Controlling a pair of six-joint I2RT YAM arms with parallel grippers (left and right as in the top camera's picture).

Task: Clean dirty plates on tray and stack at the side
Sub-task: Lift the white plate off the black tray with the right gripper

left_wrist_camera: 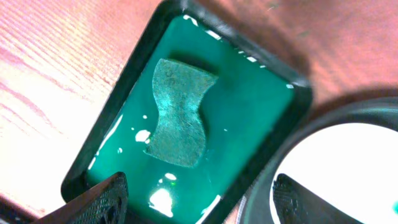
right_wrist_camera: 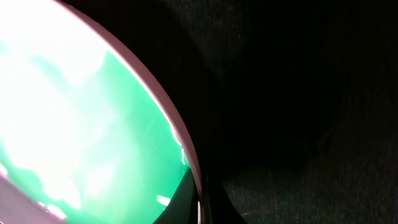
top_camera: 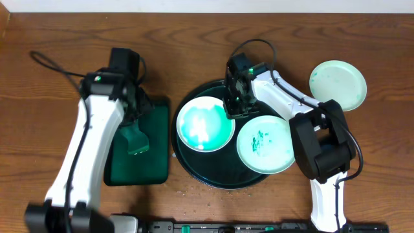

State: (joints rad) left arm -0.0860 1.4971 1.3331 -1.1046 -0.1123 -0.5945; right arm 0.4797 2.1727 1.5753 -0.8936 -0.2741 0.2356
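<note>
The right tool [top_camera: 237, 107] — tips hidden in shadow by the left plate [top_camera: 204, 126] — is pressed together, while the left tool [left_wrist_camera: 202, 200] is spread wide, empty, over the sponge [left_wrist_camera: 179, 115].

Two smeared plates [top_camera: 206, 123] on tray [top_camera: 220, 167]

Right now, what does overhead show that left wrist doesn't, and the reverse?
Overhead only: left arm, right arm, the whole round tray, a second plate on it, a third plate off it on the table, and the right jaws at the rim of the left plate.
Left wrist only: bright glints on the floor of the rectangular tray, and the left jaws wide apart with nothing between.
Both: rectangular tray, the pad lying in it, part of the round tray, left plate.
</note>
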